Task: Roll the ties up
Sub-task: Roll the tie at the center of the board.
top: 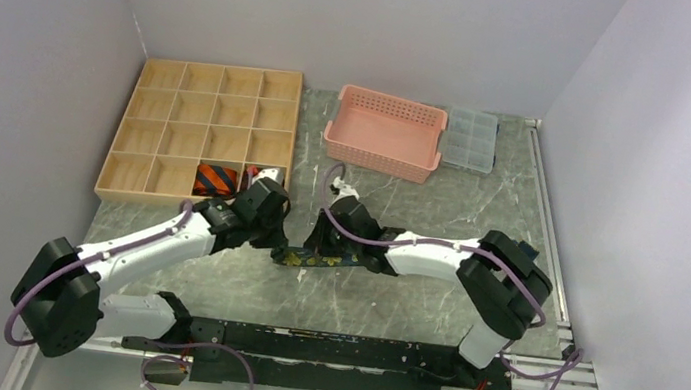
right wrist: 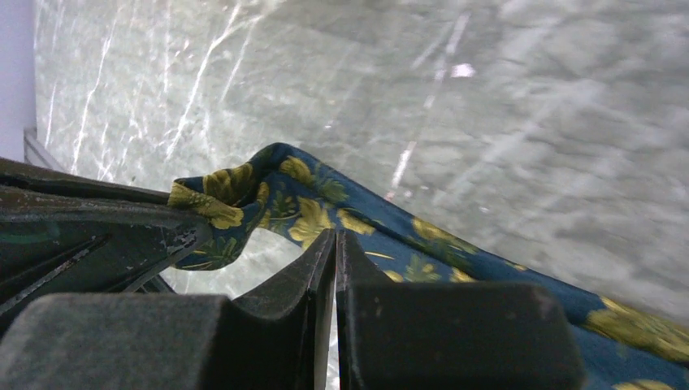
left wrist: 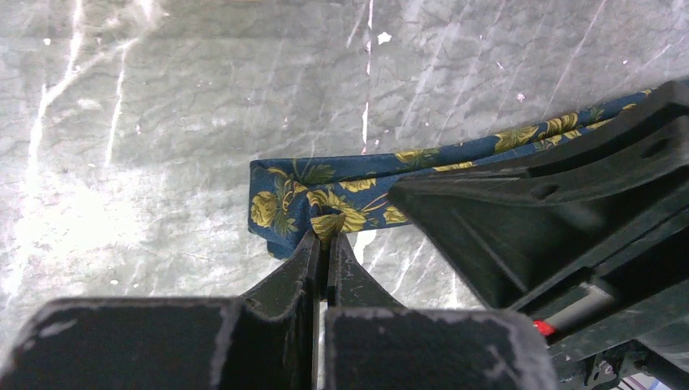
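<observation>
text: none I can read | labels: none | brands: none | numbers: none | signs: none | checked: all three of my views

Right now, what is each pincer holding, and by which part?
Only one holds the floral tie: left pincer pinches its folded end, right pincer is shut and empty just over the tie.

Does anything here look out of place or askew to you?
Nothing stands out: the left gripper pinches the floral tie, and the striped tie sits inside a wooden organizer compartment.
</observation>
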Robot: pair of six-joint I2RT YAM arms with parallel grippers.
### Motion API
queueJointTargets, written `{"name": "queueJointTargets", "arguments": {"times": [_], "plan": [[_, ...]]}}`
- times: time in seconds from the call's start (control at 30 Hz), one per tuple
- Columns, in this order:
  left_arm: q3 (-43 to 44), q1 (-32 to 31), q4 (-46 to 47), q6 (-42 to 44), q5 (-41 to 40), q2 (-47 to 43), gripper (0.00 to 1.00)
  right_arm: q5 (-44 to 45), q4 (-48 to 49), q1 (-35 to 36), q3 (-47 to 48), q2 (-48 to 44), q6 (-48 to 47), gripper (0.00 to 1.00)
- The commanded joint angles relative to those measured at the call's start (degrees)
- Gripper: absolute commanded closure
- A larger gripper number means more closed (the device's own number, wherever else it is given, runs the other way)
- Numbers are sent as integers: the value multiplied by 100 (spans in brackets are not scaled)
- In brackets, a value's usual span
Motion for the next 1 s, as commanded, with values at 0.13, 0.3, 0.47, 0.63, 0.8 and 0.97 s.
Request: {"name": "queueJointTargets", "arguments": {"times": [0.13,0.3,0.47,0.63,0.8,0.97], "plan": [[529,-434,-64,16,-387,815,97,472,189,-500,-840,-519,436,93],[883,-777,-353,-4,-767,1375,97,606,207,-566,-1047,-695,422,93],[1151,-1081,-450,-46,-847,1857,97,736,197,-713,-1265,-991,378,93],[1306,-1243,-368,-86,-799,2253,94,922,71,-746,-1391,-1380,239,93],[1521,-1363,-467,-59,-805,2369,59,1011,-24,-740,-1452,-1606,134,92],[1558,-1409,-608,-114,-884,2101,41,968,-6,-735,-1463,-1697,3,92]]}}
